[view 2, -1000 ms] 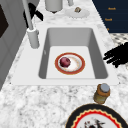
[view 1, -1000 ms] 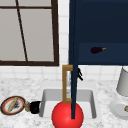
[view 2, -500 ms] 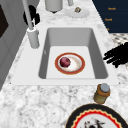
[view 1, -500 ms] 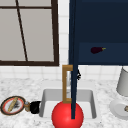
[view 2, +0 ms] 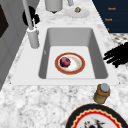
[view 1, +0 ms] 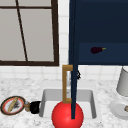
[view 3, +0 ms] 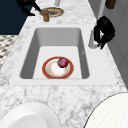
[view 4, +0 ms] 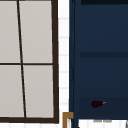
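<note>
My left hand (view 1: 35, 107) hovers at the sink's front left corner, open, with its fingers (view 2: 113, 54) stretched over the counter edge. It holds nothing and sits beside a small brown jar (view 2: 102, 93); in the right side view it (view 3: 27, 4) is at the far end, by the jar (view 3: 45, 15). My right hand (view 1: 78, 74) hangs at the back wall by the faucet (view 2: 32, 37), fingers loose and pointing down (view 3: 105, 27), gripping nothing that I can see. A red-rimmed plate (view 2: 76, 66) lies in the sink (view 2: 98, 57) with a dark red ball (view 2: 65, 62) on it.
The navy wall cabinet's door (view 1: 73, 62) stands open, edge toward me, with a brass handle (view 1: 65, 85). An eggplant (view 1: 97, 50) lies on its shelf. A red round thing (view 1: 67, 116) is at the sink's front. A patterned plate (view 1: 12, 105) sits left; a white plate (view 1: 120, 108) and grey canister (view 1: 123, 82) right.
</note>
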Tool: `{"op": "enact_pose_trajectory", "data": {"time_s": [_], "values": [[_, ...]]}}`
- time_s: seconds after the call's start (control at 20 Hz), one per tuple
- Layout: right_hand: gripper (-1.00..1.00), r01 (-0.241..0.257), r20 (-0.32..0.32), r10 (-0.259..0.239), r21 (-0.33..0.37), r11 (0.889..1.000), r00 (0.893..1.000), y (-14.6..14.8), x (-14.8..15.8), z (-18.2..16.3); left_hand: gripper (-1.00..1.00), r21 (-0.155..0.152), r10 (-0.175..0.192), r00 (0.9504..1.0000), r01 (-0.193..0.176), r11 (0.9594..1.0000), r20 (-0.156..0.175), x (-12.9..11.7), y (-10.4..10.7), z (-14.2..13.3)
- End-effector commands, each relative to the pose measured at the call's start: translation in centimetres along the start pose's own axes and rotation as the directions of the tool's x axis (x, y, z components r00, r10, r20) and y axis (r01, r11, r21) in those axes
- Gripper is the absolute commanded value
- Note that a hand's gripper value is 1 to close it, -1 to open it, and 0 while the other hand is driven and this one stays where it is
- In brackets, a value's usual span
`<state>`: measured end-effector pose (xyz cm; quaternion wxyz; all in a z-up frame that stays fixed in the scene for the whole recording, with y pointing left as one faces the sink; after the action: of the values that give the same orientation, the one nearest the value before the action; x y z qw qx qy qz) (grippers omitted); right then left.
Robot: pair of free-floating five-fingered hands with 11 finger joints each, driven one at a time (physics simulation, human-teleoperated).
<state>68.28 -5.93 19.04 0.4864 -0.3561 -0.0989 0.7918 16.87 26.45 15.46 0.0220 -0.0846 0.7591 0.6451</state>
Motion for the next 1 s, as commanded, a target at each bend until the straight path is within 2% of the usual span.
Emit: {"op": "enact_pose_trajectory", "data": {"time_s": [0.0,0.2,0.3,0.4,0.5,0.55,0.65,0.7,0.75,0.95], "values": [[1.0,0.047,0.027,-0.047,-0.005,0.999,0.999,-1.3,1.1,-0.7,0.0,0.0,0.0,1.0,0.0,1.0,0.0,0.0,0.0,0.0],[1.0,0.057,0.009,-0.057,0.032,0.998,0.998,-1.8,1.7,-1.0,0.0,0.0,0.0,1.0,0.0,1.0,0.0,0.0,0.0,0.0],[1.0,0.053,-0.035,-0.052,0.033,0.998,0.998,-1.7,2.4,-0.5,0.0,0.0,0.0,1.0,0.0,1.0,0.0,0.0,0.0,0.0],[1.0,-0.018,-0.065,0.022,0.05,0.999,0.998,-1.9,2.6,0.1,0.0,0.0,0.0,1.0,0.0,1.0,0.0,0.0,0.0,0.0],[1.0,-0.046,-0.096,0.051,0.056,0.997,0.994,-1.9,3.0,0.1,0.0,0.0,0.0,1.0,0.0,1.0,0.0,0.0,0.0,0.0],[1.0,-0.065,-0.135,0.074,0.07,0.995,0.988,-2.0,2.9,0.2,0.0,0.0,0.0,1.0,0.0,1.0,0.0,0.0,0.0,0.0],[1.0,-0.055,-0.149,0.067,0.078,0.995,0.987,-1.7,3.0,0.0,0.0,0.0,0.0,1.0,0.0,1.0,0.0,0.0,0.0,0.0],[1.0,-0.042,-0.113,0.051,0.081,0.996,0.992,-1.8,0.9,1.0,0.0,0.0,0.0,1.0,0.0,1.0,0.0,0.0,0.0,0.0],[1.0,-0.029,-0.105,0.036,0.071,0.997,0.994,-2.2,1.5,1.1,0.0,0.0,0.0,1.0,0.0,1.0,0.0,0.0,0.0,0.0],[1.0,-0.049,-0.132,0.055,0.045,0.998,0.99,-2.4,1.8,1.1,0.0,0.0,0.0,1.0,0.0,1.0,0.0,0.0,0.0,0.0]]}}
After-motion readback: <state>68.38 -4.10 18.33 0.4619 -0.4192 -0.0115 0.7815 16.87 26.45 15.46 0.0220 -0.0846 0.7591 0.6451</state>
